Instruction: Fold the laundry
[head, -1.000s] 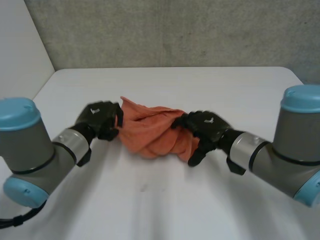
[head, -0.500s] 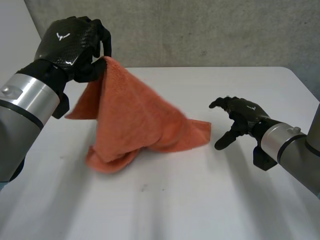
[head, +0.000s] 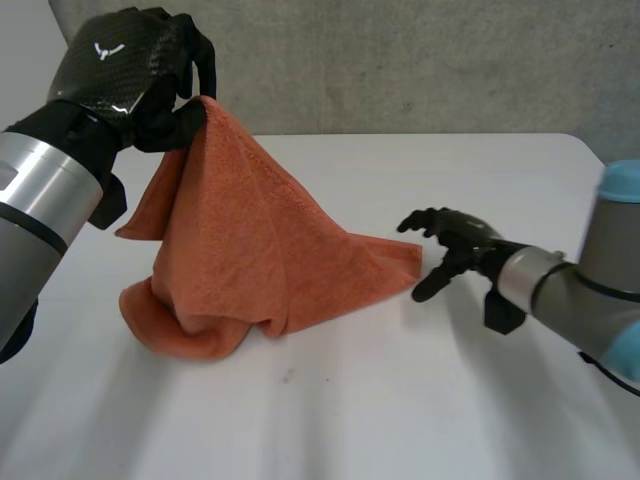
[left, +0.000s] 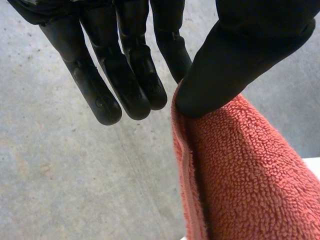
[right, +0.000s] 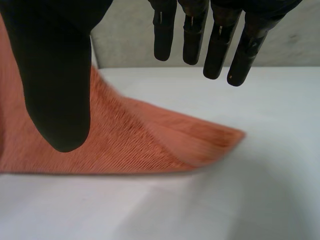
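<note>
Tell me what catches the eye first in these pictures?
The orange towel stands out, hanging like a tent from the left hand, which pinches its top high over the white table while its lower part rests there. The right hand hovers open, close to the towel's corner lying on the table.

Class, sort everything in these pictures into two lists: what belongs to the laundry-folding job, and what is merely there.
Part of the job: orange towel, pinched at its raised end by the left robot hand; right robot hand, open near its low corner.
Merely there: white table; grey wall.
</note>
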